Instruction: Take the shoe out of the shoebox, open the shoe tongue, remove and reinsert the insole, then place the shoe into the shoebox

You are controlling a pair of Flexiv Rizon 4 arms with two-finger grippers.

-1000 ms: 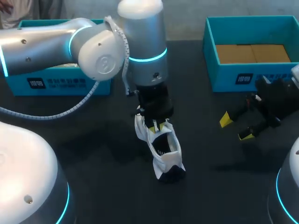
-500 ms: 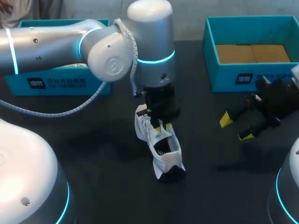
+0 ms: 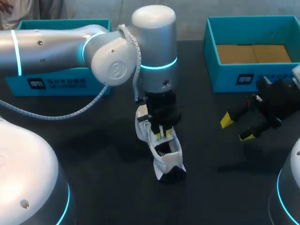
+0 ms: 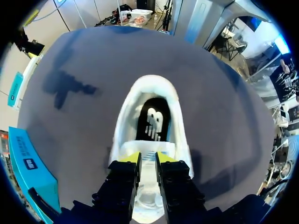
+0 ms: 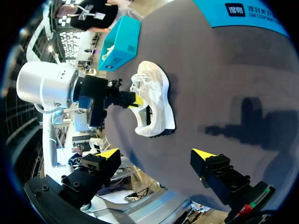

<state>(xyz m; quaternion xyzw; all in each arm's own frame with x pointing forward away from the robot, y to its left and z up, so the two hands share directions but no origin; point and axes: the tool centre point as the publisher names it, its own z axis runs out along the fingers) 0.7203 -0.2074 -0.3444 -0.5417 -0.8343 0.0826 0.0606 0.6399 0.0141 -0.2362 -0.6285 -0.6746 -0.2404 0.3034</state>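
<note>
Over the white mesh sneaker (image 3: 164, 157), lower its white fabric tongue (image 4: 148, 150), clamped in left gripper (image 4: 148, 161), slowly; right gripper (image 5: 155, 154), spread empty, well aside.

We see a white logo beside a line of small dark print on the front wall of the left box (image 3: 56, 83) and the right box (image 3: 240, 78). Another white logo marks the black insole (image 4: 152, 122).
</note>
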